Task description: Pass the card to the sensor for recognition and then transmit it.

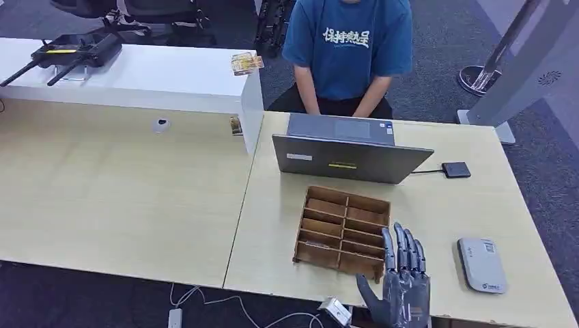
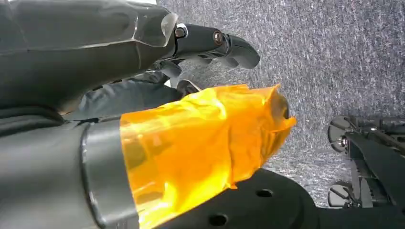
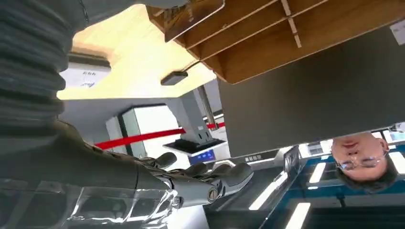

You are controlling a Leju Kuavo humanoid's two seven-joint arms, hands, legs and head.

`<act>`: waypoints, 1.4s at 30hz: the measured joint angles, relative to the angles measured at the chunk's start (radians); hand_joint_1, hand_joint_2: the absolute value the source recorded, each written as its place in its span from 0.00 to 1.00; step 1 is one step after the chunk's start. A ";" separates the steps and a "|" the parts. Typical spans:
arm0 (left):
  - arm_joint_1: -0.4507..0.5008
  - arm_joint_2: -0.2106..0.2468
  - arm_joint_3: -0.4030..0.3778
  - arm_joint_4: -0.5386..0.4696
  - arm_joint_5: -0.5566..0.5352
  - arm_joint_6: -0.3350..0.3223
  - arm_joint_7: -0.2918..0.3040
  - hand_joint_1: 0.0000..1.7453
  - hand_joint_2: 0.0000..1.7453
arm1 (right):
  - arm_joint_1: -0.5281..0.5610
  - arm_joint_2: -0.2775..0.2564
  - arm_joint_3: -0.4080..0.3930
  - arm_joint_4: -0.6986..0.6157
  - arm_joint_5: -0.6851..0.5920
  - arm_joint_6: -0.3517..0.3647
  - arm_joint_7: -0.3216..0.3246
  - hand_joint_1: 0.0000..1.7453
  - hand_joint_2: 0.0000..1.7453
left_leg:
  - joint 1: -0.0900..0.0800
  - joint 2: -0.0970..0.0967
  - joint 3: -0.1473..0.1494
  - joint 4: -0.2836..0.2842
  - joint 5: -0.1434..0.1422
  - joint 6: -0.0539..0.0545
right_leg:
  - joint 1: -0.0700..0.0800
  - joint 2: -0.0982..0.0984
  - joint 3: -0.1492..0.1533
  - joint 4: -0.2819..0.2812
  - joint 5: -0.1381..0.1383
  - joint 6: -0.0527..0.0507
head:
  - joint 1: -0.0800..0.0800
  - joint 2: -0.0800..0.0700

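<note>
Head view: the right robot hand (image 1: 401, 277) is seen at the near edge of the desk (image 1: 437, 225), its fingers stretched out and spread, nothing held in them. The fingertips reach to about the middle of the right side of the wooden organizer (image 1: 343, 232) — whether they touch it cannot be told. In the right wrist view the same right robot hand (image 3: 200, 183) is shown with fingers extended and apart, and the compartments of the wooden organizer (image 3: 267, 38) are seen close beyond it.

The left robot hand (image 2: 210, 45) is seen in the left wrist view above grey carpet (image 2: 334, 62), its dark fingers loosely curved and apart, with nothing between them; an orange film (image 2: 200, 143) is wrapped round the thumb.

Behind the organizer a grey laptop (image 1: 348, 156) stands open, and a person in a blue shirt (image 1: 347, 48) is seated behind it. To the right of the organizer, well apart, a white sensor (image 1: 481, 265) lies flat on the desk. Farther back and right of the organizer a small black adapter (image 1: 455, 169) is cabled to the laptop. The card (image 1: 246, 63) lies far behind and left of the organizer, on the corner of a raised white counter (image 1: 171, 75) — well apart from both hands.
</note>
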 joint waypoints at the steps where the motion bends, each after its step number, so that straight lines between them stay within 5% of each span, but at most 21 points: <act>1: 0.000 0.000 0.000 0.000 0.000 0.000 0.000 0.00 0.00 | -0.002 -0.005 0.003 0.001 0.004 0.000 0.006 0.00 1.00 | 0.000 0.000 0.000 0.000 0.000 0.000 | 0.000 0.000 0.000 0.000 0.000 0.000 | 0.000 0.000; 24: -0.003 0.001 -0.002 0.000 -0.006 0.000 0.002 0.00 0.00 | -0.079 -0.084 0.111 0.082 -0.045 0.043 0.117 0.00 1.00 | 0.000 0.000 0.000 0.000 0.000 0.000 | 0.000 0.000 0.000 0.000 0.000 0.000 | 0.000 0.000; 42: -0.003 0.001 -0.010 0.000 -0.004 0.000 0.002 0.00 0.00 | -0.123 -0.106 0.147 0.097 -0.071 0.091 0.121 0.00 1.00 | 0.000 0.000 0.000 0.000 0.000 0.000 | 0.000 0.000 0.000 0.000 0.000 0.000 | 0.000 0.000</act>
